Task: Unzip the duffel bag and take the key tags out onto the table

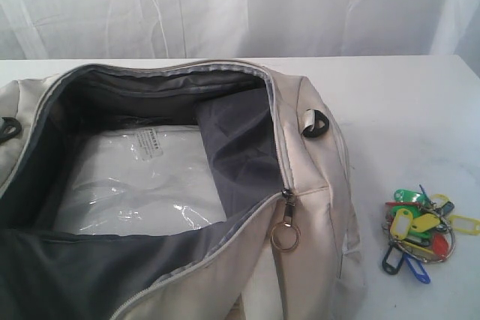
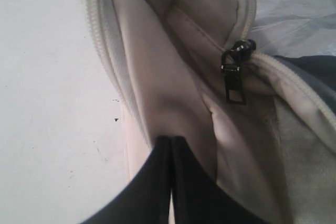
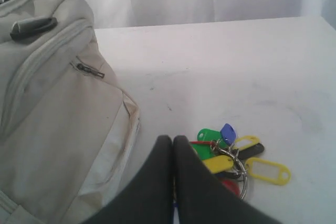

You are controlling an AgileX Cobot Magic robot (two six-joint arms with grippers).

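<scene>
Three views, in order.

Exterior: I see the duffel bag (image 1: pixel 315 185) unzipped and gaping, with its ring zipper pull (image 1: pixel 285 236) hanging at the near corner. The key tags (image 1: pixel 420 230) lie on the table (image 1: pixel 390 110) near the bag's right end, not touching it. Neither arm shows here.

Left wrist: the left gripper (image 2: pixel 172 142) has its fingers closed on the bag's fabric. No tags are in sight.

Right wrist: the right gripper (image 3: pixel 173 141) is closed and empty. The tags (image 3: pixel 231 156) lie just beyond its fingertips, on the side away from the bag. I judge the right arm nearer.
</scene>
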